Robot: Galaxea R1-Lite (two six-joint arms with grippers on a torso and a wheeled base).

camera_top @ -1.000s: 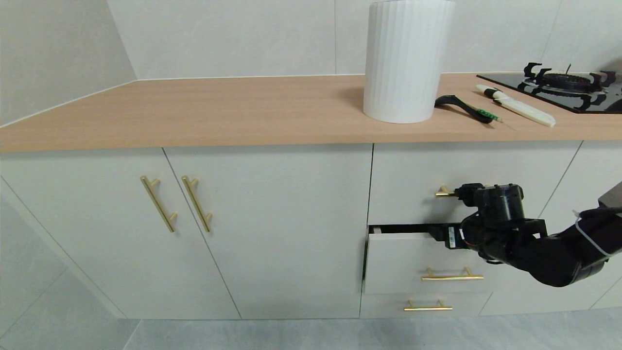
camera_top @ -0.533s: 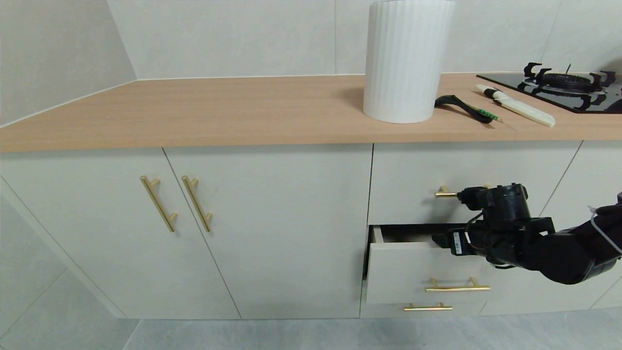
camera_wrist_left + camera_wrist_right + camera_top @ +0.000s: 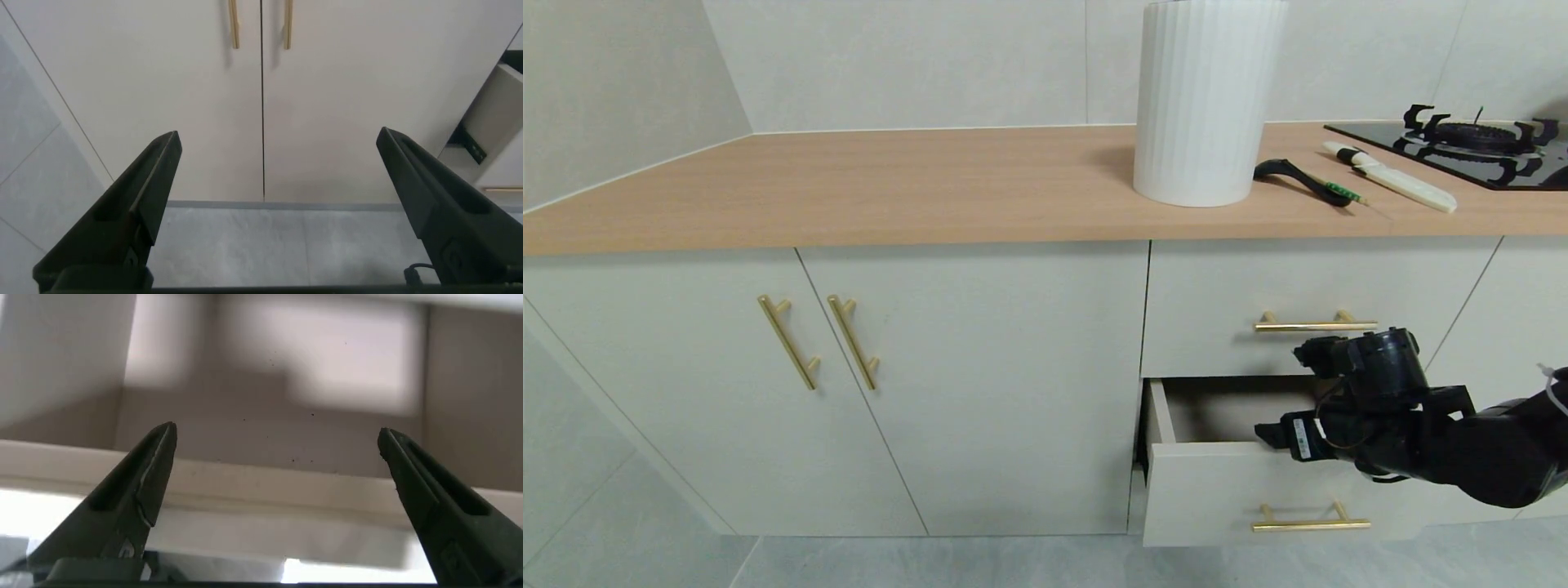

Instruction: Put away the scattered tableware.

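On the wooden counter lie a black-handled utensil with a green tip and a white knife-like utensil, both right of a tall white ribbed container. Below them the middle drawer stands pulled out, and the part of its inside that I can see is bare. My right gripper sits at the top edge of the drawer front. In the right wrist view the gripper is open, its fingers spread over the drawer's rim. My left gripper is open, low before the cabinet doors.
A black gas hob sits at the counter's far right. Gold bar handles mark the top drawer, the open drawer and the two cabinet doors. Grey tiled floor lies below.
The middle drawer has slid much farther out toward me, and my right gripper has come back with its front edge. The top drawer's handle is uncovered now.
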